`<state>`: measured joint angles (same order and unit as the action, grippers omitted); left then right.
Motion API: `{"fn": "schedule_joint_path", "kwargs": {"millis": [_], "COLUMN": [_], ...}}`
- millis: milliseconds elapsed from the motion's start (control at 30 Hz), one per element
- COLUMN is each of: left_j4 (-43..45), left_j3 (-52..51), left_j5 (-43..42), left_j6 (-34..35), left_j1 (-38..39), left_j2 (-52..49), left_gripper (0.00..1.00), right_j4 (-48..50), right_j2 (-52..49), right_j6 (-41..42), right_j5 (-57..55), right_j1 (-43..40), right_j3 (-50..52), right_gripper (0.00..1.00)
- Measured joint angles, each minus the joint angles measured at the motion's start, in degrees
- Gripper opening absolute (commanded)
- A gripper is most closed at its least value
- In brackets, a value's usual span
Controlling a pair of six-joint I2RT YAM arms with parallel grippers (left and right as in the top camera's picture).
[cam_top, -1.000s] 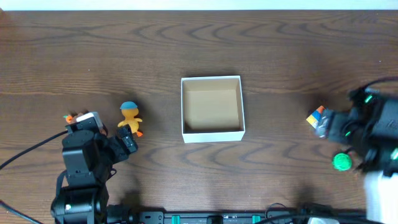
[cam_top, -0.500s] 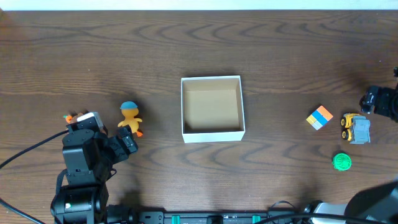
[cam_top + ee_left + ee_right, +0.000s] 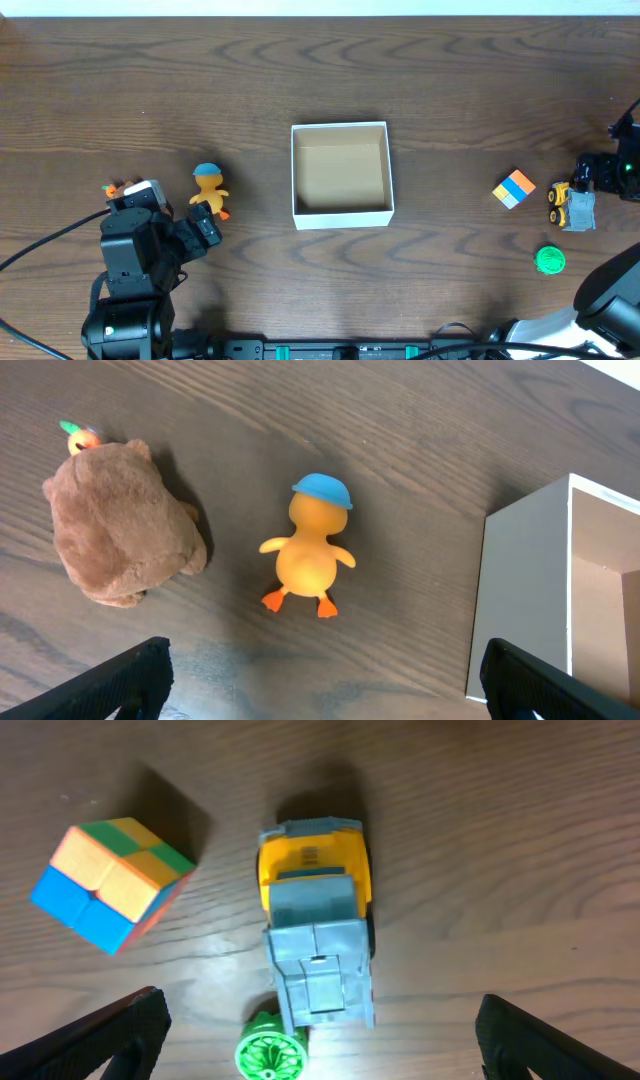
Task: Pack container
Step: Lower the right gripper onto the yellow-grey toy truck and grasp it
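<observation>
The container (image 3: 343, 213), a white square box with a tan bottom, stands empty at the table's middle; its wall shows in the left wrist view (image 3: 520, 600). My left gripper (image 3: 203, 224) (image 3: 345, 695) is open and empty, just short of an orange duck with a blue cap (image 3: 209, 187) (image 3: 310, 550). A brown plush (image 3: 120, 535) lies left of the duck. My right gripper (image 3: 598, 174) (image 3: 325, 1058) is open above a yellow-grey toy truck (image 3: 571, 206) (image 3: 318, 935). A coloured cube (image 3: 514, 188) (image 3: 105, 880) and a green wheel (image 3: 549, 260) (image 3: 272, 1055) lie beside the truck.
The table is dark wood (image 3: 450, 80). The left arm's body (image 3: 130, 260) covers most of the plush in the overhead view. A black rail with cables (image 3: 350, 350) runs along the front edge.
The right arm swung off the toys to the right edge, uncovering the truck, then came back a little toward the truck. The left arm and the toys have not moved.
</observation>
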<state>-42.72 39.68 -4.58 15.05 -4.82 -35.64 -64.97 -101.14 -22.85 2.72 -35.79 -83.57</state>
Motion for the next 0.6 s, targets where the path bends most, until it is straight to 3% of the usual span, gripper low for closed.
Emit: {"fn": "schedule_joint_path", "kwargs": {"millis": [600], "left_j4": [0.0], "left_j3": [0.0], "left_j5": [0.0], "left_j6": [0.0], "left_j1": [0.0], "left_j2": [0.0], "left_gripper": [0.98], "right_j4": [6.3], "right_j2": [-3.6], "right_j6": [-1.7], "right_j5": [-2.8], "right_j1": [0.0], "right_j3": [6.5], "right_gripper": [0.99]}}
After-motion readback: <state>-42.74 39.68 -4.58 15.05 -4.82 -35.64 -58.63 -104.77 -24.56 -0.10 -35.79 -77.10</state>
